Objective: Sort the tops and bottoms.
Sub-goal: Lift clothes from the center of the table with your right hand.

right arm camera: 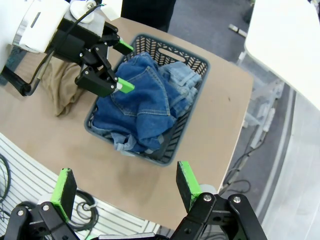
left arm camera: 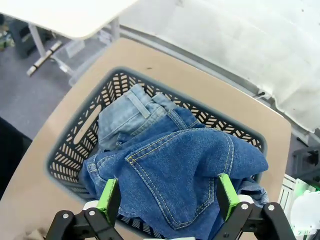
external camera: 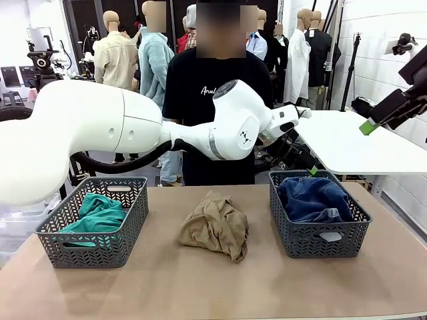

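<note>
The darker denim shorts point(left arm camera: 185, 160) lie on the pale pair point(left arm camera: 120, 117) in the right grey basket point(external camera: 319, 243). My left gripper point(left arm camera: 167, 197) hovers open just above them, nothing between its fingers; the right wrist view shows the left gripper point(right arm camera: 125, 67) over the basket's far-left corner. The tan top point(external camera: 217, 227) lies crumpled on the table between the baskets. Inside the left grey basket point(external camera: 100, 250) is the teal shirt point(external camera: 97, 213). My right gripper point(right arm camera: 125, 187) is open and empty, high up off the table's right side, seen in the front view point(external camera: 373, 123).
A person in a black T-shirt point(external camera: 200, 100) stands at the far side of the table. My left arm point(external camera: 133, 130) stretches across the middle above the tan top. A white table point(external camera: 353, 143) stands behind on the right.
</note>
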Controlling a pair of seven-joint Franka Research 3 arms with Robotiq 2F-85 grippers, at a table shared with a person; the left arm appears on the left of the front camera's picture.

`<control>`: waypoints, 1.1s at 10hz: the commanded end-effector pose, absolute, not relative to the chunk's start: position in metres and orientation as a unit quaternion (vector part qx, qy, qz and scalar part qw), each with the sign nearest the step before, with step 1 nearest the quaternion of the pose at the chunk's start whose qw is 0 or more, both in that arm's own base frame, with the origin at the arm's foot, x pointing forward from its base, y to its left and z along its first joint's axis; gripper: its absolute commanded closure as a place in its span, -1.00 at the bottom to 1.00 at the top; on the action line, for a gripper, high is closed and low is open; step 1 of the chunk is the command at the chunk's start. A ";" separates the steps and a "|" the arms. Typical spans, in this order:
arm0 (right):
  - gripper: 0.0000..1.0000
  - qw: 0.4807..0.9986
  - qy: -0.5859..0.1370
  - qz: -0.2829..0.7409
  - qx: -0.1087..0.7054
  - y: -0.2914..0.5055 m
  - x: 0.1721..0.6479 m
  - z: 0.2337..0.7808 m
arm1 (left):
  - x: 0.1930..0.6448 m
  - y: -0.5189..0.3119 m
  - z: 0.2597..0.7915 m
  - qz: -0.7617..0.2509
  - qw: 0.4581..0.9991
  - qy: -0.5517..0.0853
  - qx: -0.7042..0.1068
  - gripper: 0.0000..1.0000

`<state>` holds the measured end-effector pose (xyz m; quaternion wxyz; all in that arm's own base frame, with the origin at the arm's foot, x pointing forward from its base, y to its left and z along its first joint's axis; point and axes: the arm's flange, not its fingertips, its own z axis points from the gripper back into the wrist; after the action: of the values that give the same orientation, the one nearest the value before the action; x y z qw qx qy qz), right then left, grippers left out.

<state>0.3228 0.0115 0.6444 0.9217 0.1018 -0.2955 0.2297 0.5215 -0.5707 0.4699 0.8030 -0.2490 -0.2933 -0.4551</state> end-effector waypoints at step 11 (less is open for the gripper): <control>-1.00 0.924 -0.289 0.230 0.098 0.012 0.322 0.645 | 0.465 -0.479 0.562 -0.517 0.819 -0.239 -0.066 -0.98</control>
<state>0.3228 0.0112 0.6445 0.9217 0.1020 -0.2956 0.2294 0.4858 -0.4975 0.5509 0.8124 -0.1110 -0.2635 -0.5082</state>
